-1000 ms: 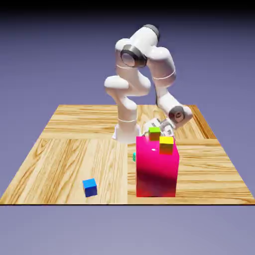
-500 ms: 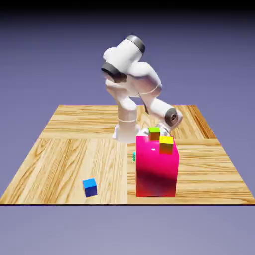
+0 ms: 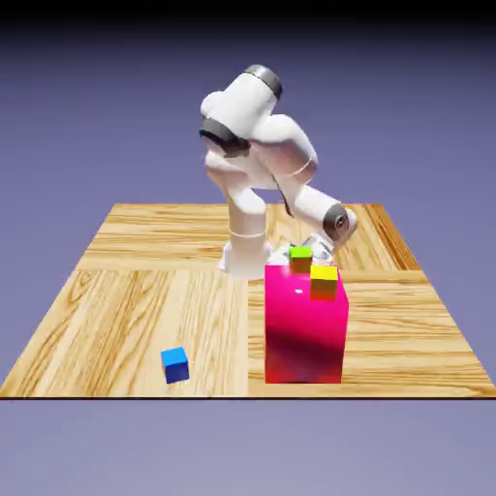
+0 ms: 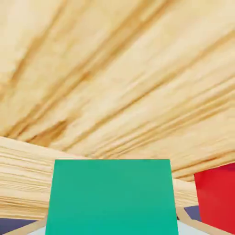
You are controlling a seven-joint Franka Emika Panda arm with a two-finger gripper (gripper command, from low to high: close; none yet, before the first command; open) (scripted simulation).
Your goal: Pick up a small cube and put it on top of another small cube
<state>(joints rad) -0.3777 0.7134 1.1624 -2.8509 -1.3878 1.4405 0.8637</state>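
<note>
The two-finger gripper [image 3: 312, 246] is low behind the big pink block [image 3: 306, 329] in the exterior view, mostly hidden by it. In the hand view the small cyan cube [image 4: 112, 197] fills the bottom middle, just where the fingertips belong, and covers them. I judge the claw to be clamped on that cube, though the pads themselves do not show. So the task's cube is in the hand, behind the block, with the plank-grained wooden table [image 3: 145, 291] spread beyond it and a slice of the block's side at the hand view's right edge. The step in hand looks like the carry. To do it well, lift straight first until the cube clears the block's top edge, since the block stands just beside the hand and a sideways sweep could knock it or the cubes on it. Then bring the cube over the chosen one, level and square to its faces, and lower until it touches before letting go. The small green cube [image 3: 300, 259] and the small yellow cube [image 3: 324, 281] rest on top of the block, near each other. The green one is nearest the hand and seems the likely base — but a careless descent could nudge it off. The small darker blue cube [image 3: 174, 364] lies on the table, well apart at the exterior view's left. There are no containers here — no box, bowl or tray — so nothing is held inside anything.
</note>
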